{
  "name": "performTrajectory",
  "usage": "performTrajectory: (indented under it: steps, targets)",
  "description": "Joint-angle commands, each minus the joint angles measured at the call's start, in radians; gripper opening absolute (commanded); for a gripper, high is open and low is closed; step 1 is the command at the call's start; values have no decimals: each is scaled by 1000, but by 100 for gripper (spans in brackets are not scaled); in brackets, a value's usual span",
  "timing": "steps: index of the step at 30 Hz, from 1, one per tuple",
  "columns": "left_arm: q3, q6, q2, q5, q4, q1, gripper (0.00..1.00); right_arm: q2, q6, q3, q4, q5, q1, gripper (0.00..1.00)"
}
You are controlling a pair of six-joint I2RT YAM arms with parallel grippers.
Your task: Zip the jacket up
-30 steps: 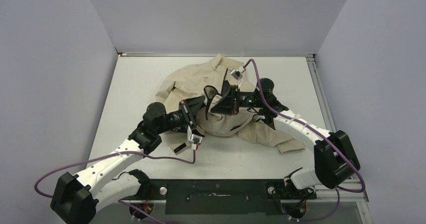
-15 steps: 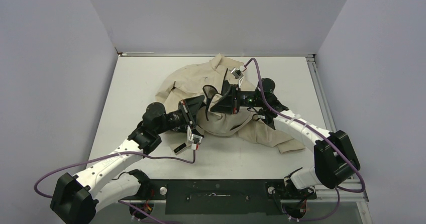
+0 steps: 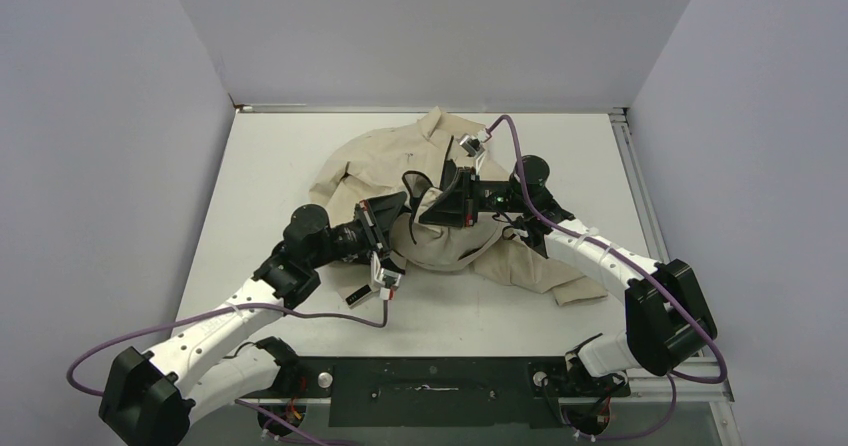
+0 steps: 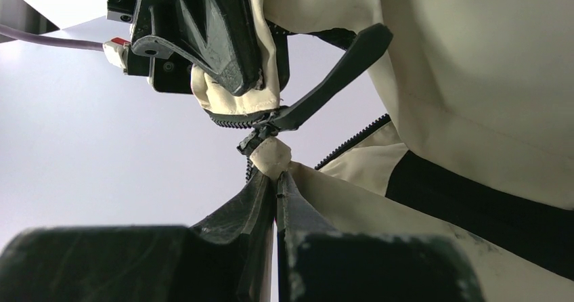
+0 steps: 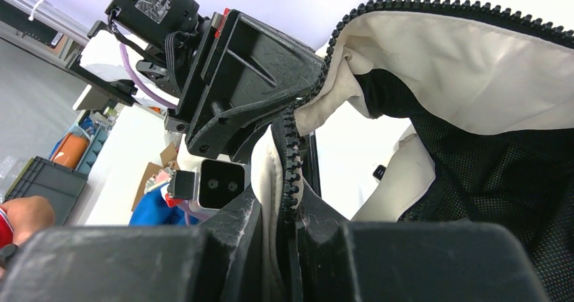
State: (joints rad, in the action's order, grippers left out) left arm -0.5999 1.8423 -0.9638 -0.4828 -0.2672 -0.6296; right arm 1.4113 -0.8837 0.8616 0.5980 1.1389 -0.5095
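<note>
The beige jacket (image 3: 385, 151) lies crumpled on the white table, its black lining showing in the right wrist view (image 5: 501, 173). My left gripper (image 3: 404, 209) is shut on a beige zipper-side edge of the jacket (image 4: 273, 158), just below the black zipper slider (image 4: 260, 131). My right gripper (image 3: 428, 206) is shut on the other front edge, with the black zipper teeth (image 5: 291, 160) running between its fingers. Both grippers meet over the jacket's middle and hold the edges lifted. A long black pull tab (image 4: 338, 72) sticks out from the slider.
The white table (image 3: 270, 166) is walled by grey panels at left, back and right. A metal rail (image 3: 640, 196) runs along the right edge. The jacket's sleeve (image 3: 540, 271) spreads toward the front right. Purple cables trail from both arms.
The left arm has shifted very slightly; both grippers keep their hold on the jacket edges in nearly the same place.
</note>
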Motion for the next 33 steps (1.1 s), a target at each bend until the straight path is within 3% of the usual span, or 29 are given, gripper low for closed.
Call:
performTrajectory:
  steps: [1,5,10,24,33]
  targets:
    - [-38,0,32,-46,34,-7,0,-20,33,13,76,19,2,5]
    - [-47,-8,46,-72,77,-7,0,-14,69,22,44,33,-6,5]
    - [-65,-23,45,-70,88,-7,0,-16,203,65,-128,40,-24,5]
    - [-90,13,53,-92,174,-6,0,-23,213,72,-107,29,-41,5]
    - [-138,50,80,-157,378,1,0,-32,258,99,-139,24,-22,5]
